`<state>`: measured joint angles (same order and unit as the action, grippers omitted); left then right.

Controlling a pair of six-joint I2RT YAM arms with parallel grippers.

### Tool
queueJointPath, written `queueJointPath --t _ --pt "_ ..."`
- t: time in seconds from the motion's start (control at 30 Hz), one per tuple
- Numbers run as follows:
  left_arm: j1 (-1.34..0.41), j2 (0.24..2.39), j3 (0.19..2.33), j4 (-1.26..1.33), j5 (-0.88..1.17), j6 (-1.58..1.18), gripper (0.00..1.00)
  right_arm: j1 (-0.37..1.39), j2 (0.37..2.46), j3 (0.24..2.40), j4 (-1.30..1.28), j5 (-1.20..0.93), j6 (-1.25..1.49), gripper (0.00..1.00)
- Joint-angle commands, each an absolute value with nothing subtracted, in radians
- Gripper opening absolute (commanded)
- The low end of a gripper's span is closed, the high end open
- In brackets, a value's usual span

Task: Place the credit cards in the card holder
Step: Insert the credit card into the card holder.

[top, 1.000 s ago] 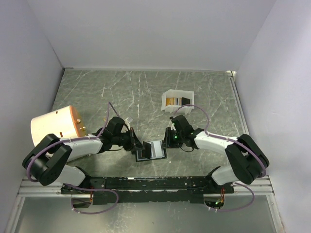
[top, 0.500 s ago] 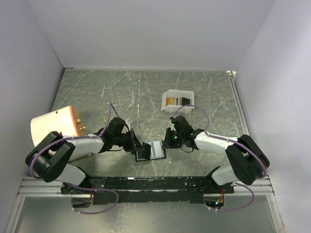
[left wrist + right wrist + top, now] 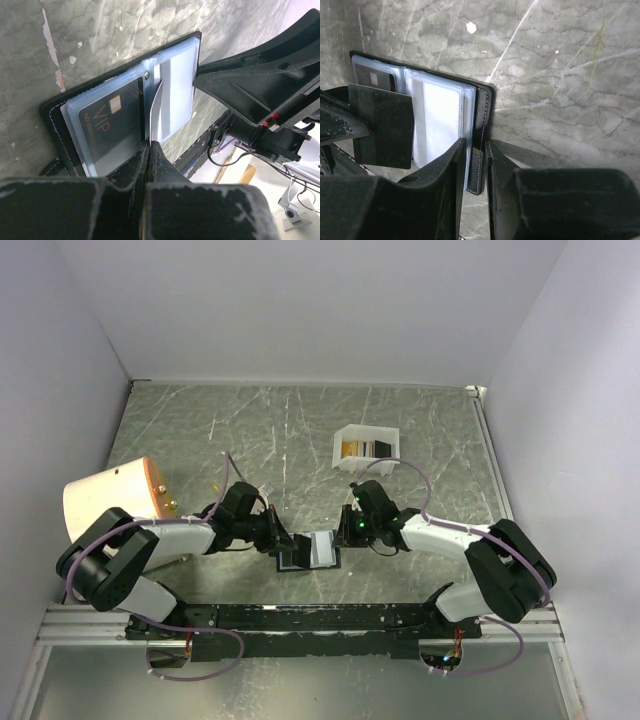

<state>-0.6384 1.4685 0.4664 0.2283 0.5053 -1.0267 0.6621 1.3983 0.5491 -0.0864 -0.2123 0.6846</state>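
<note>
The card holder [image 3: 318, 548] lies open on the table between both arms, black outside with pale clear sleeves [image 3: 442, 115]. A black VIP credit card [image 3: 107, 125] sits inside its left sleeve. My left gripper [image 3: 150, 144] is shut on the edge of one thin black card that stands up at the fold. My right gripper [image 3: 476, 144] is shut on the holder's black stitched cover edge [image 3: 481, 127] on the right side. In the top view the left gripper [image 3: 283, 543] and the right gripper [image 3: 345, 530] flank the holder. More credit cards [image 3: 362, 448], gold and dark, stand in a white box.
The white box [image 3: 365, 430] stands behind the right arm. A cream cylinder [image 3: 110, 502] stands at the left wall beside the left arm. White walls close in the table on three sides. A black rail [image 3: 320, 615] runs along the near edge.
My right gripper's jaws have narrowed onto the cover edge. The left arm's elbow has shifted slightly, its gripper staying shut. The holder has barely moved.
</note>
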Motion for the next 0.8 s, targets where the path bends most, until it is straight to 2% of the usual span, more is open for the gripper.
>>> queueJointPath --t 0.0,0.77 --pt "-0.631 1.492 0.476 0.243 0.481 -1.029 0.07 0.679 1.388 0.526 -0.097 -0.206 0.698 0.21" --pt "-0.632 1.548 0.473 0.289 0.411 -1.037 0.07 0.687 1.344 0.452 -0.010 -0.222 0.804 0.22"
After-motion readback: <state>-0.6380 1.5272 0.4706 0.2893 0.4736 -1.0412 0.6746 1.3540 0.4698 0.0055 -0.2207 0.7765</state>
